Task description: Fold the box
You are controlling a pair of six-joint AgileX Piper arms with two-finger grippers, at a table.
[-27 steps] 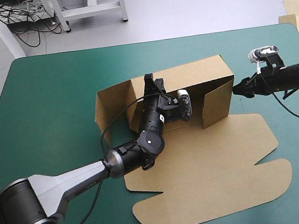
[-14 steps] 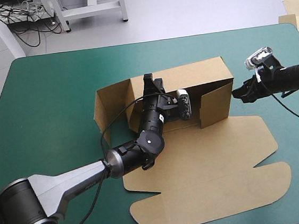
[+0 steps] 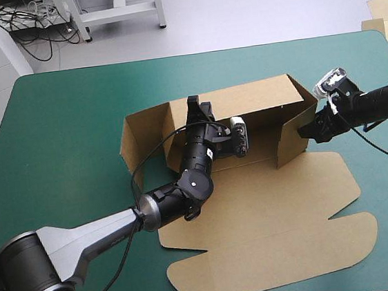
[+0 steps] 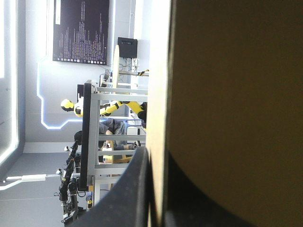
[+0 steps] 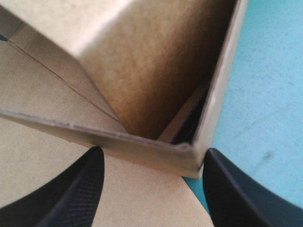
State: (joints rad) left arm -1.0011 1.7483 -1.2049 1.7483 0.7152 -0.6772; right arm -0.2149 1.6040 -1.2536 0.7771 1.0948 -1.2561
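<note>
The brown box lies in the middle of the teal-green table, its lid panel flat toward the near edge. Its back wall stands upright, with a side wall raised at each end. My left gripper is shut on the near edge of the top panel; in the left wrist view the board stands between the black fingers. My right gripper is open at the right end wall. In the right wrist view that wall's corner sits between the spread fingers.
The flat lid with its rounded flaps covers the near middle of the table. The left arm crosses the near left part. More brown board shows beyond the table's far right corner. Bare teal-green cover lies to the left.
My right gripper has moved in toward the box and the near side, and the right end wall has swung outward. The left gripper has stayed on the top panel.
</note>
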